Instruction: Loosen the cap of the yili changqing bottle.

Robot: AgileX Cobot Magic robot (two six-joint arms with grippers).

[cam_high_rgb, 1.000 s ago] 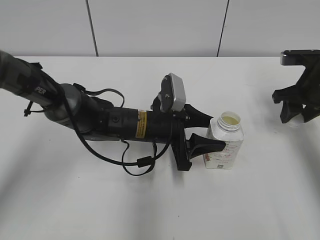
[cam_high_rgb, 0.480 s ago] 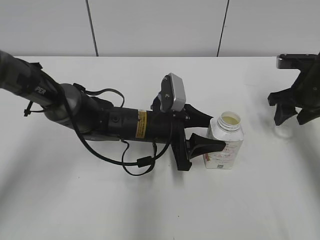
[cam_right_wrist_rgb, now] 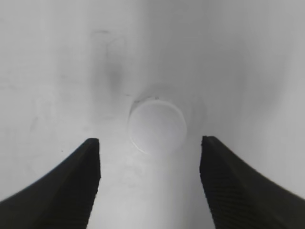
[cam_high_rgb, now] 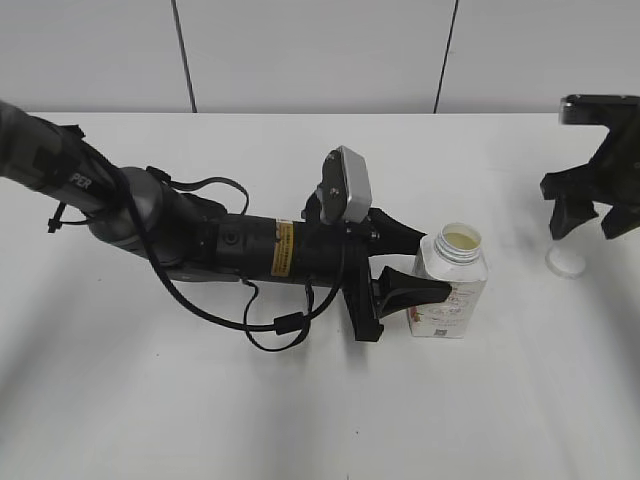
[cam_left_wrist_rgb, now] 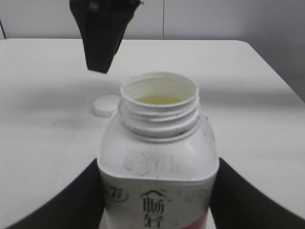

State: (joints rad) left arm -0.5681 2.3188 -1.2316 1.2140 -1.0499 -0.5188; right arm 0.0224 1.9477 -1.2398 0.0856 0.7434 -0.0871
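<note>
**Cap off, bottle held open**

Exterior view: left tool [cam_high_rgb: 425, 275] clamps the light, squeezable bottle [cam_high_rgb: 450, 282] at its body on the table [cam_high_rgb: 300, 400]. Left wrist view: neck open. Right wrist view: right tool [cam_right_wrist_rgb: 150, 179] gapes empty above the slick cap [cam_right_wrist_rgb: 157, 126].

A white table [cam_high_rgb: 300, 420] fills the scene, backed by a pale grey panelled wall [cam_high_rgb: 310, 55] with dark seams.

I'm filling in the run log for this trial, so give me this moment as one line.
left gripper: shut on squarish white plastic bottle, neck open | small round white cap: off, lying on table | right gripper: open, above cap
</note>
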